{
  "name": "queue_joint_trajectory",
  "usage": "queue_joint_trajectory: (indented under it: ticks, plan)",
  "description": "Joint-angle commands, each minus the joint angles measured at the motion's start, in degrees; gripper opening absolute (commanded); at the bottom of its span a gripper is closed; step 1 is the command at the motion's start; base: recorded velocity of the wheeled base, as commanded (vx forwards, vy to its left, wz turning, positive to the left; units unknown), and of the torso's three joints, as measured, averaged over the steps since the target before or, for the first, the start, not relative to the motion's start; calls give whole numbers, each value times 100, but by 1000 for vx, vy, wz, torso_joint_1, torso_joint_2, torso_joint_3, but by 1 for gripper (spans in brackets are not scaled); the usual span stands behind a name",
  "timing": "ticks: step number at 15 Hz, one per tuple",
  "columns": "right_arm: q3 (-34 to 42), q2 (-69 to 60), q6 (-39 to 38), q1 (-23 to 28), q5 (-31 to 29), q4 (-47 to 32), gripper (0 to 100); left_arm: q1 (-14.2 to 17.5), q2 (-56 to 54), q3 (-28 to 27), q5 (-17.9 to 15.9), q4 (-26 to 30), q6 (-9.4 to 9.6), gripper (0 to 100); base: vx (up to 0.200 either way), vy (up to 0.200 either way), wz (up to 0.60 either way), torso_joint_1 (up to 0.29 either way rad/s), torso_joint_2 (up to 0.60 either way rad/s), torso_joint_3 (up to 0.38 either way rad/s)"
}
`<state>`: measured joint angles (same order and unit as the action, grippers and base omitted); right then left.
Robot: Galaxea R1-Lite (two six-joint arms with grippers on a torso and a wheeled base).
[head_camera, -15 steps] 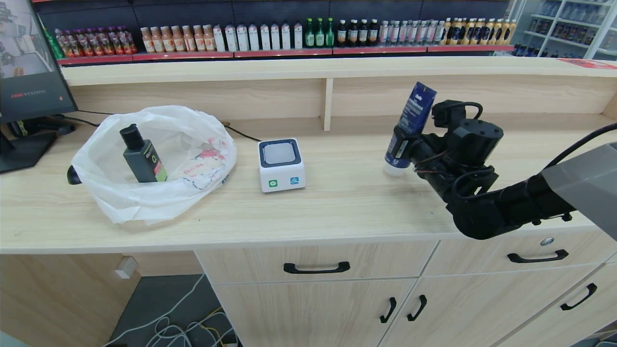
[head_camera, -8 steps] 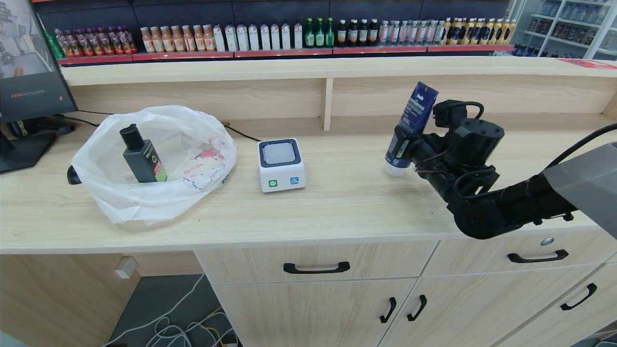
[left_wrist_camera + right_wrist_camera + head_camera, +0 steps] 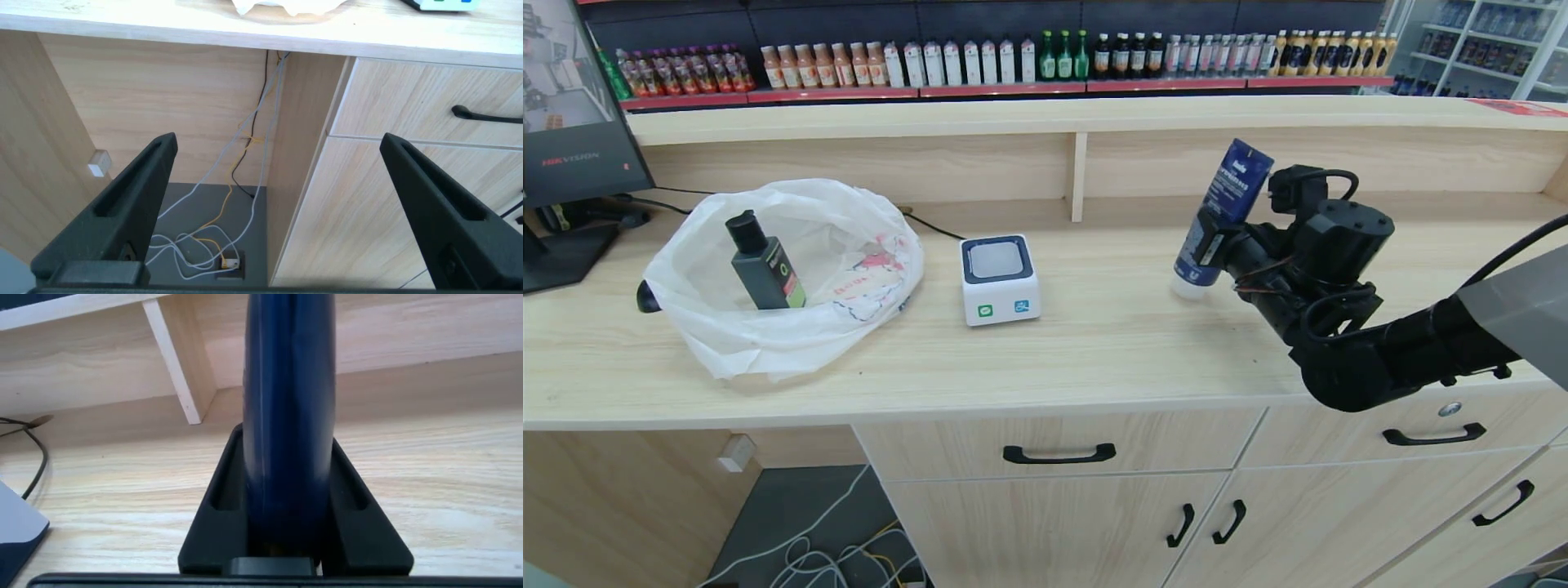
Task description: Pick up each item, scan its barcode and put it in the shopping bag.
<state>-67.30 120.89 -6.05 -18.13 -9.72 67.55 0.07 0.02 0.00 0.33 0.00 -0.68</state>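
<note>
Fingers of the right gripper (image 3: pixel 1210 249) clamp a dark-blue plastic tube (image 3: pixel 1230 189), white cap down, at the pale wooden bench's (image 3: pixel 1094 351) three o'clock; the left gripper (image 3: pixel 278 145) shows its fingers spread wide.

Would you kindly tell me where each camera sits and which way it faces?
Head view: on the robot's head, looking forward and down at the counter, shopping bag, scanner and blue tube; the right arm shows.
Left wrist view: below the counter edge, facing the cabinet front and floor cables; the left jaws stand open.
Right wrist view: along the right jaws, shut on the tube, facing the counter's back wall.
Shared: head and right wrist both show the tube.
</note>
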Motion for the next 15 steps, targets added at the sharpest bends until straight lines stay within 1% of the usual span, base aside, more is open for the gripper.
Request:
queue_joint_trajectory:
  ticks: [1, 6, 15]
  plan:
    - [218, 22, 25, -7, -4, 39, 0, 1, -2, 0, 2, 0, -2, 100, 0, 0, 0, 0, 0, 0]
    - [270, 22, 42, -253, -13, 39, 0, 1, -2, 0, 2, 0, -2, 100, 0, 0, 0, 0, 0, 0]
    - [200, 136, 7, -323, -39, 30, 0, 1, -2, 0, 2, 0, -2, 100, 0, 0, 0, 0, 0, 0]
